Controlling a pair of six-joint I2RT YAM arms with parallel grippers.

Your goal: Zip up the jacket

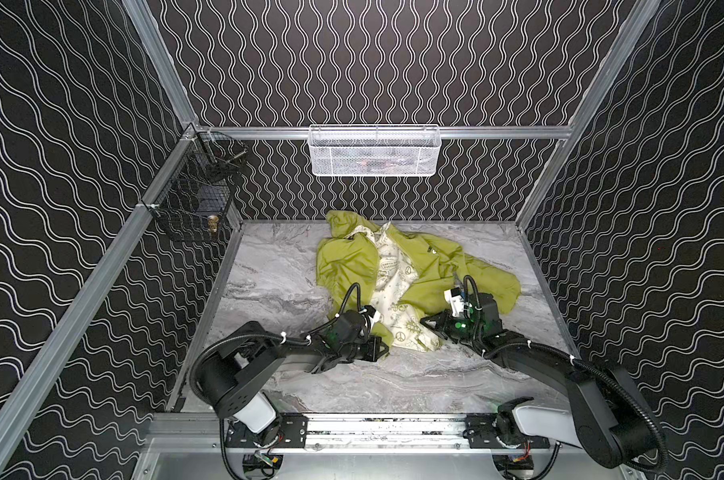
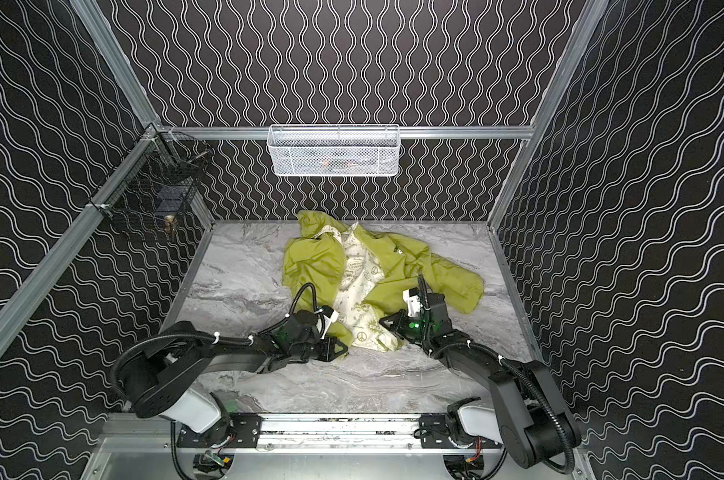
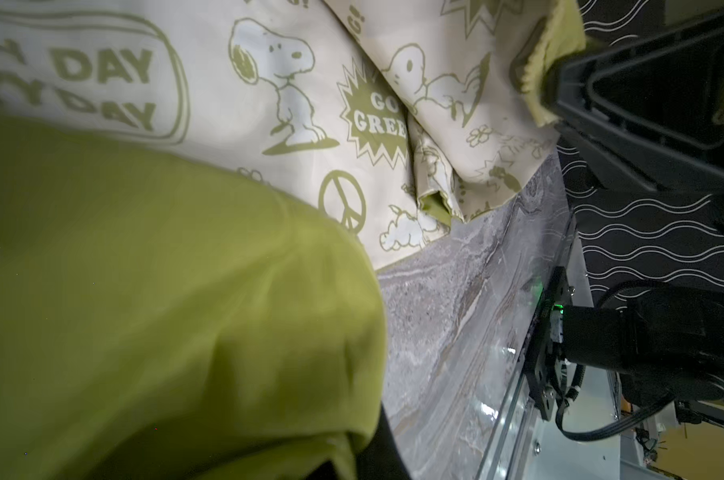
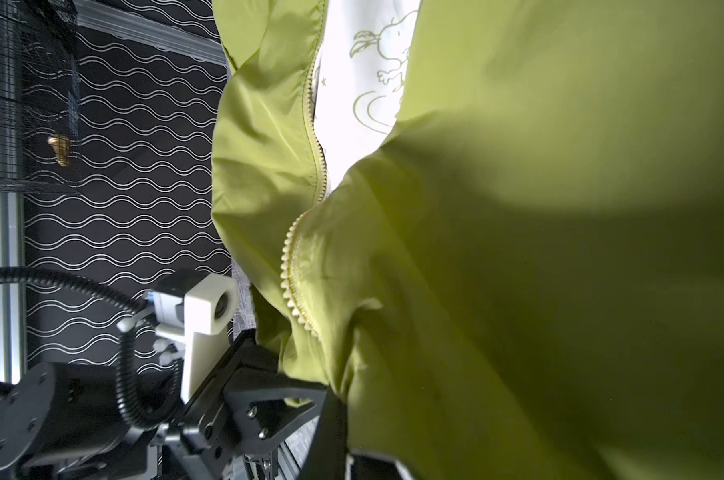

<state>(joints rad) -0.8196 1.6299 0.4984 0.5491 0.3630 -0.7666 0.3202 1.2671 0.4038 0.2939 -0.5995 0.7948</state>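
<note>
Jacket (image 1: 418,266) lies open and rumpled from the table's (image 1: 268,291) back edge to its middle, lining up; it looks thin, limp and probably slippery. The left gripper (image 1: 383,347) and right gripper (image 1: 426,323) are each pinched on a near hem corner. The best hold seems close beside the zipper teeth (image 4: 291,266), since loose cloth will bunch.

Both top views look steeply down over the whole table (image 1: 352,390); both wrist views press close against the jacket (image 3: 144,311).
</note>
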